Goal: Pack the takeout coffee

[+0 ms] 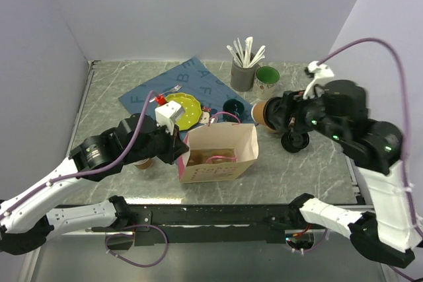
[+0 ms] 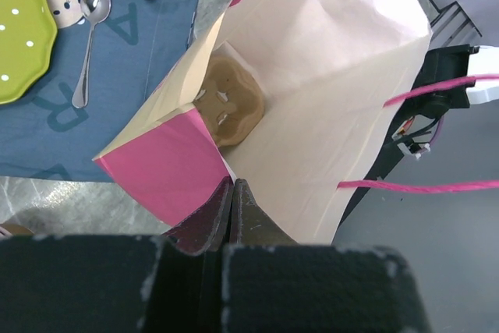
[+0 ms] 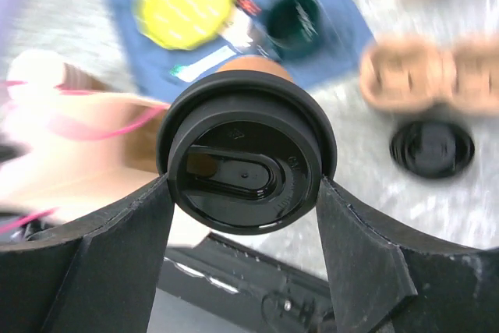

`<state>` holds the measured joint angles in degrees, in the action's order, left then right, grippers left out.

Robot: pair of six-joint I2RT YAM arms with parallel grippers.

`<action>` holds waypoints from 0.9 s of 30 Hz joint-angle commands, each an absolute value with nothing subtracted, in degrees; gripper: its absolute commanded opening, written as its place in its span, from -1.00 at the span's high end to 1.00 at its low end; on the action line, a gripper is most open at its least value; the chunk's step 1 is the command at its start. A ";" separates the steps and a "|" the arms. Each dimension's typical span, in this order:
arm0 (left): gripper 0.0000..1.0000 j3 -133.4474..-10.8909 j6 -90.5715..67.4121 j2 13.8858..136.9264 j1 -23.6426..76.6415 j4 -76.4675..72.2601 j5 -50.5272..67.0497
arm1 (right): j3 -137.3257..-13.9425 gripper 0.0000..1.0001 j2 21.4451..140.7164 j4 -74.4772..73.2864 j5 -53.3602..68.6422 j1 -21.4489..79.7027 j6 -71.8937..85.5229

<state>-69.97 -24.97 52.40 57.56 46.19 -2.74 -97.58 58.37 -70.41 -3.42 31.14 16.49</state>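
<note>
The right gripper [image 3: 243, 186] is seen closed around the takeout coffee [image 3: 245, 154]: its jaws are spread wide, and one is pressed against each side of the round black lid, which is turned toward the wrist camera. Only a sliver of the brown paper cup is shown behind the lid there. From above, the cup is seen tipped well over, with its brown body pointed left toward the paper bag [image 1: 218, 171]. It is held just right of the bag's open top and outside it; it is clear of the table.

The left gripper [image 2: 232, 207] is shut tight, and the bag's rim is pinched between its jaws beside the pink side panel. The bag is stood upright with its mouth open, and a tan cup carrier [image 2: 228, 99] is seen lying at its bottom.

A blue mat [image 1: 198, 77] is spread behind the bag, and a yellow-green plate [image 1: 183, 110] and a spoon [image 2: 87, 37] are laid on it. A loose black lid [image 3: 432, 148] is seen on the table, well apart from the held cup.
</note>
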 commanded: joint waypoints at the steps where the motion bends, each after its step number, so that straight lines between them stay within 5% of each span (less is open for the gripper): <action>1: 0.98 -71.80 -26.19 53.87 57.04 43.33 -2.02 | -108.00 -0.09 58.62 -73.21 5.25 32.08 8.62; 9: 0.98 -74.09 -25.14 56.16 55.46 42.89 -0.97 | -110.14 -0.09 55.20 -68.91 25.99 32.43 8.17; 17: 0.91 -74.18 -25.66 56.34 55.11 42.01 1.23 | -101.35 -0.08 54.84 -67.76 20.93 38.66 6.33; 23: 0.24 -73.30 -27.16 55.55 55.02 42.71 -1.22 | -98.36 -0.04 58.27 -72.68 5.74 51.73 5.27; 27: 0.07 -71.81 -28.12 54.93 54.93 42.98 -2.02 | -95.19 -0.01 58.89 -73.04 -5.96 59.05 7.38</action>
<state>-72.23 -26.70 56.45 55.20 44.42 -0.89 -97.41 58.08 -72.10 8.38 53.36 6.57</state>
